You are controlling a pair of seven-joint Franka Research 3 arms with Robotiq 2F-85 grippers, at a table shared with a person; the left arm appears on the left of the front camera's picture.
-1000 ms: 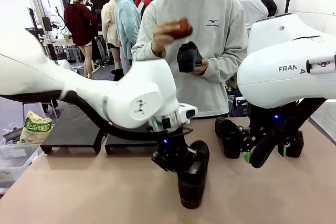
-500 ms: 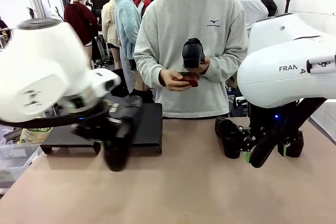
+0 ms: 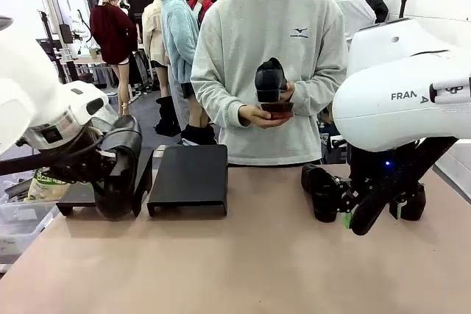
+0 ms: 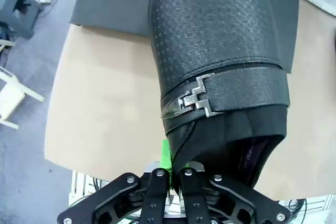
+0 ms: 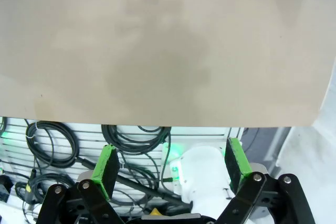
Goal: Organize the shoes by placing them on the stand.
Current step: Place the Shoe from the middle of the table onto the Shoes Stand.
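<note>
My left gripper [image 3: 94, 169] is shut on the collar of a black shoe [image 3: 121, 170] and holds it at the left section of the black stand [image 3: 77, 195]. In the left wrist view the shoe [image 4: 220, 66], with its metal buckle strap, hangs toe-away from the gripper [image 4: 170, 156] over the stand [image 4: 115, 3]. Two more shoes sit on the table at right, one [image 3: 320, 193] left of my right gripper [image 3: 372, 213] and one [image 3: 412, 200] right of it. The right gripper [image 5: 172, 161] stands open above bare table. The person holds another shoe [image 3: 270, 79] upright in one hand.
The stand's right section [image 3: 190, 178] lies bare at mid-table. The person's other hand holds a small red object [image 3: 277, 109]. A snack bag [image 3: 48, 182] sits in a clear bin off the table's left edge. Cables hang below the table edge [image 5: 131, 140].
My left arm swung left with the shoe, from the middle of the table to the stand's left section. The person lowered the red object. The right arm stayed still.
</note>
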